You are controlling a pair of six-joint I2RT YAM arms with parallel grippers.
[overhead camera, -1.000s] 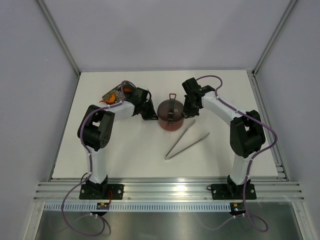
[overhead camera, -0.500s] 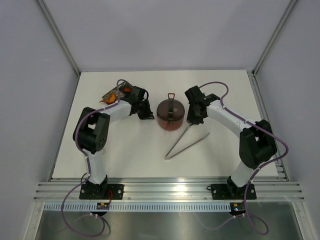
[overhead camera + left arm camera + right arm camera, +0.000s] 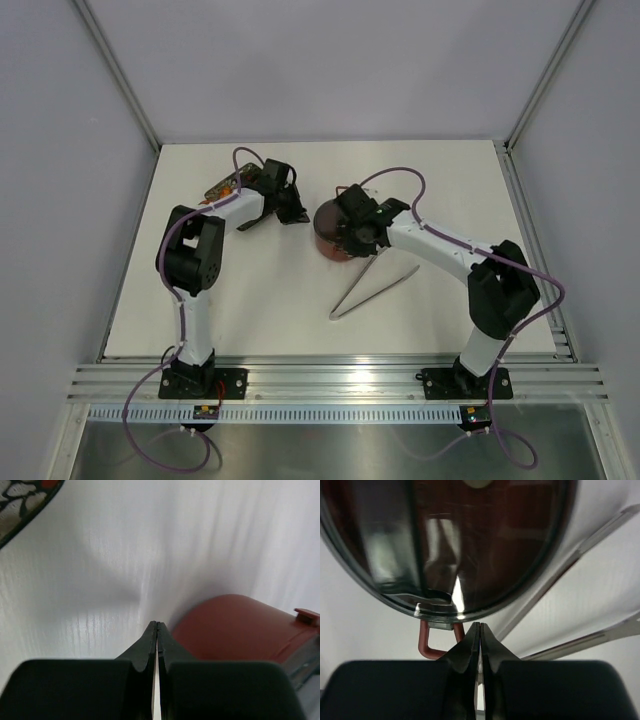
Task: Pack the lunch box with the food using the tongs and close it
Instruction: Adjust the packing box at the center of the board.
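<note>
Two pinched-shut, empty grippers: left gripper [image 3: 157, 626] beside the round dark-red lunch box [image 3: 235, 630], right gripper [image 3: 480, 627] at its glossy lid [image 3: 470, 540] (wire loop [image 3: 426, 642] adjacent). Slim silver tongs [image 3: 343, 304] alongside.

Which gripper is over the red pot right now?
The right gripper, shut, hangs over the pot at its lid, near the red clasp. The left gripper, also shut, sits beside the pot, not over it.

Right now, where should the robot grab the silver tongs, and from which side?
Around the middle of the tongs, coming straight down from above. They lie flat on the table in a narrow V, with the joined end nearest the robot. Pinching across both thin arms there would probably squeeze them together without them sliding away.
</note>
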